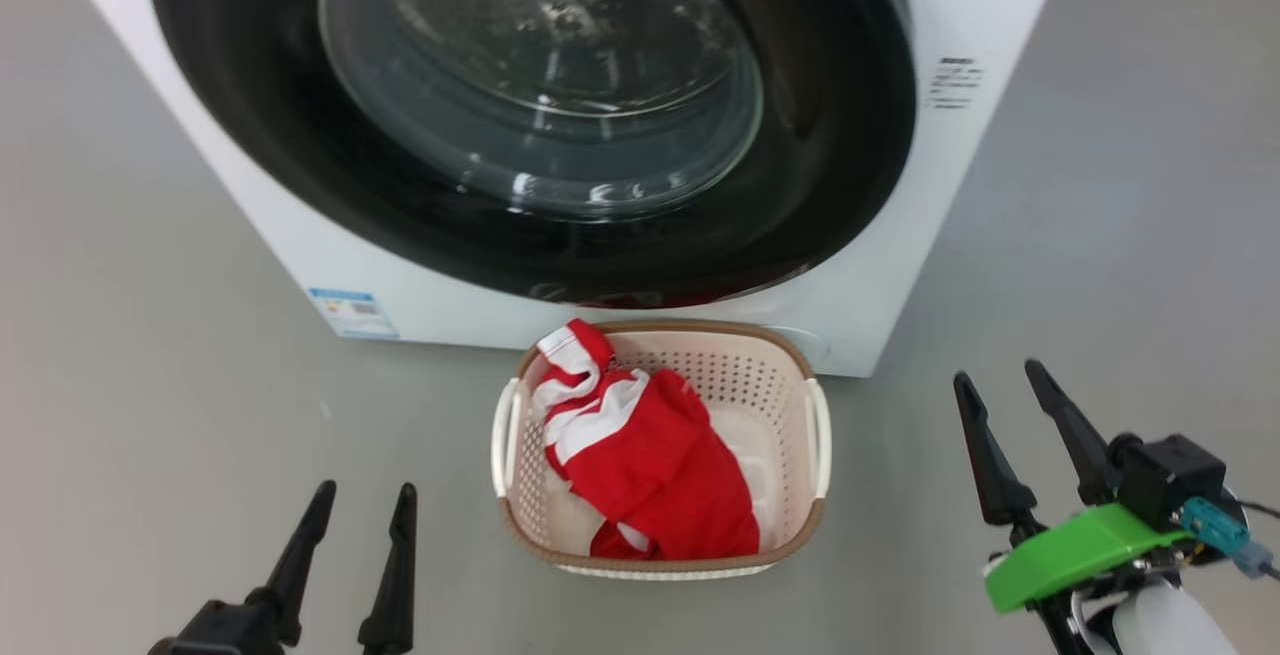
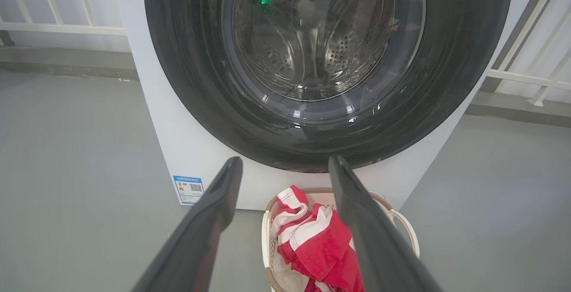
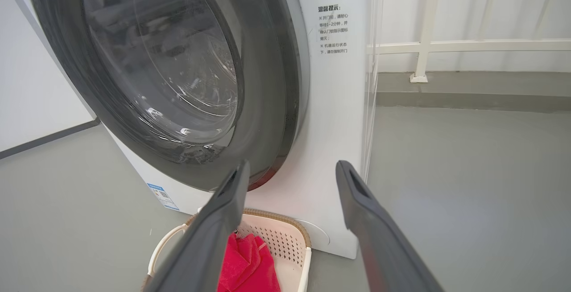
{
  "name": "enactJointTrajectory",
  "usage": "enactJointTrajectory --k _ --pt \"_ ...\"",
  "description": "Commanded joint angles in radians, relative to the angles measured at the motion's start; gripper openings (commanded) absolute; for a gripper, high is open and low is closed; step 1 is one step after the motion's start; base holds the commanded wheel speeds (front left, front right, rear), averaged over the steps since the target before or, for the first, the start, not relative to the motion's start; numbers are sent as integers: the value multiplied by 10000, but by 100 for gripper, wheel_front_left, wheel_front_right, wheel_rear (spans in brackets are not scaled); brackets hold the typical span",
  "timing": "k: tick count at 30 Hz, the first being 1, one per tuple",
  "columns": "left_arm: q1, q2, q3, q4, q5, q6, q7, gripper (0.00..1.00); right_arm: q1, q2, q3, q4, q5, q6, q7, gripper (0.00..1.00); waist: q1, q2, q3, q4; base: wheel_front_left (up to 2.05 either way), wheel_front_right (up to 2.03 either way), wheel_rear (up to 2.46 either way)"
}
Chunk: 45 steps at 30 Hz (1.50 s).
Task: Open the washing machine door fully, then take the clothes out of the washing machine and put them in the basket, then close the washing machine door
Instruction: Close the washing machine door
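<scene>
The washing machine stands ahead, white and boxy. Its round door, a black ring around a clear glass bowl, lies against the front. Through the glass the steel drum shows. On the floor right in front sits the cream basket with the red and white clothes heaped inside. My left gripper hovers open, low at the basket's left. To the basket's right, my right gripper is open with nothing between its fingers.
Grey floor spreads on both sides of the machine. A white railing and a low kerb run behind the machine at the right, and a similar railing at the left.
</scene>
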<state>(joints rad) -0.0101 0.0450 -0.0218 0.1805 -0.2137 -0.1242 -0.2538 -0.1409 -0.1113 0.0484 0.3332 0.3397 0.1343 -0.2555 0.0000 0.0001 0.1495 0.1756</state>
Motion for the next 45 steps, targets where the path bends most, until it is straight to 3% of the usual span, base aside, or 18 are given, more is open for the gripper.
enactJointTrajectory --k 1,26,45 --pt "10 198 405 -217 -60 -63 -80 100 127 -37 156 -270 -139 -36 -63 100 0 -1 -259 -388 0 0 0" --pt "669 399 1183 -178 -30 -65 -80 100 1926 -126 -415 -616 -290 -36 -63 100 0 -1 -882 -1692 0 0 0" --pt "1172 327 1452 -337 -8 -65 -80 100 2669 -206 -709 -829 -345 -36 -63 100 0 -1 -1282 -1950 0 0 0"
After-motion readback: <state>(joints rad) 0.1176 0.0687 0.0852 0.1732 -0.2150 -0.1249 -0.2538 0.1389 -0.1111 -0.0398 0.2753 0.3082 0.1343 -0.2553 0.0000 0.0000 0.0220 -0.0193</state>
